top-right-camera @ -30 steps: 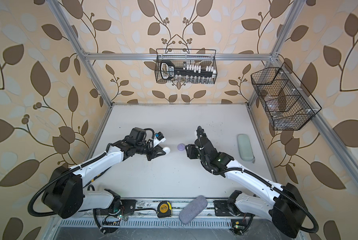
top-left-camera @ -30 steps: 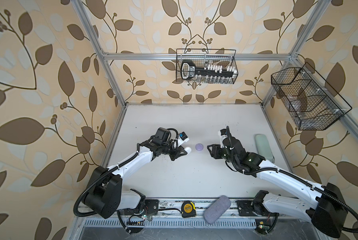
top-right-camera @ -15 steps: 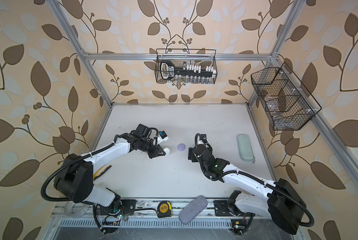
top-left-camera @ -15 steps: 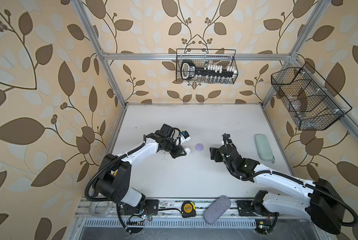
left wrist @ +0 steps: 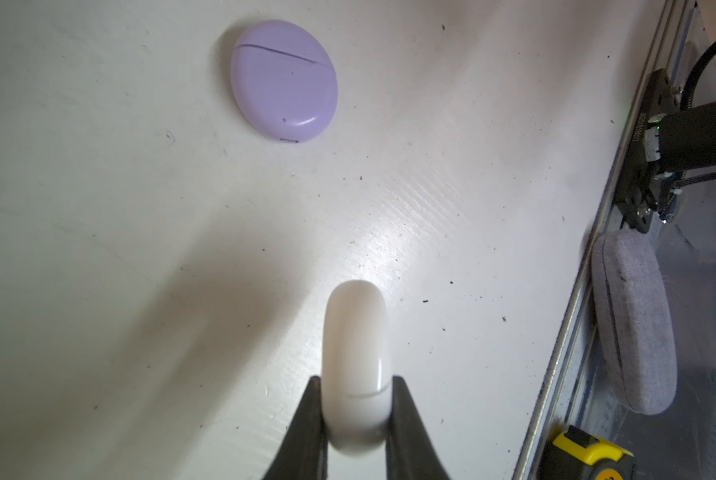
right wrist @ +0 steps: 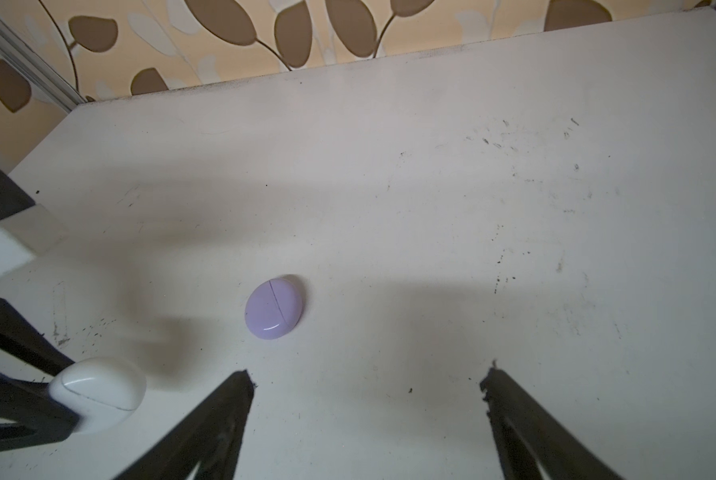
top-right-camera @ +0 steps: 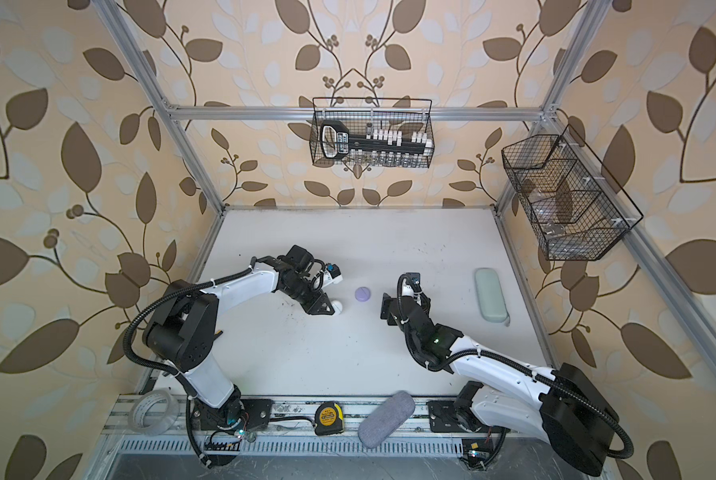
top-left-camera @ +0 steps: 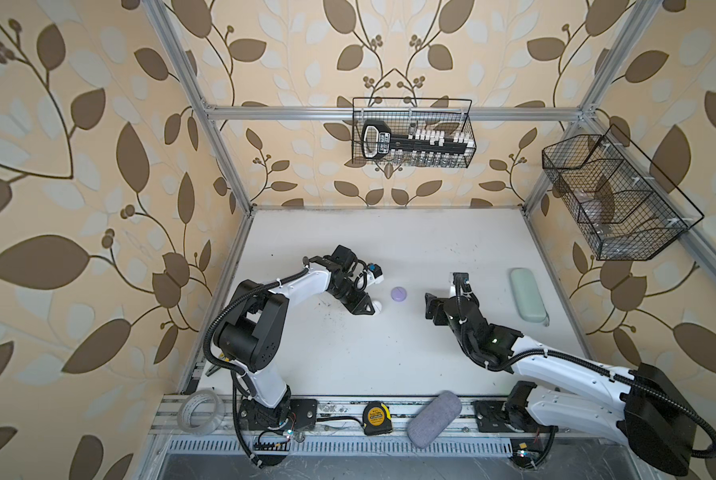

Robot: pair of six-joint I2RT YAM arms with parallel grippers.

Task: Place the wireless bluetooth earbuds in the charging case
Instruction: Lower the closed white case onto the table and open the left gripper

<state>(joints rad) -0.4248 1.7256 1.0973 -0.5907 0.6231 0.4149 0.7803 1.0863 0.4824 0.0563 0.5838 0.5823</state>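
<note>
Pinching a smooth white round plastic charging case (left wrist: 356,332) across its flat faces, our left gripper (left wrist: 356,378) risks slippage, we judge; right gripper (right wrist: 368,372) stands open, empty.

The lavender charging case (left wrist: 283,81) is a smooth rounded puck with its lid shut and a thin seam curving across its top. It lies flat on the white surface (left wrist: 98,208), near the middle in both top views. The white charging case (left wrist: 356,357), also shut, stands on edge, pinched across its flat faces by the left gripper (left wrist: 356,379). It sits near the lavender one but apart from it.
</note>
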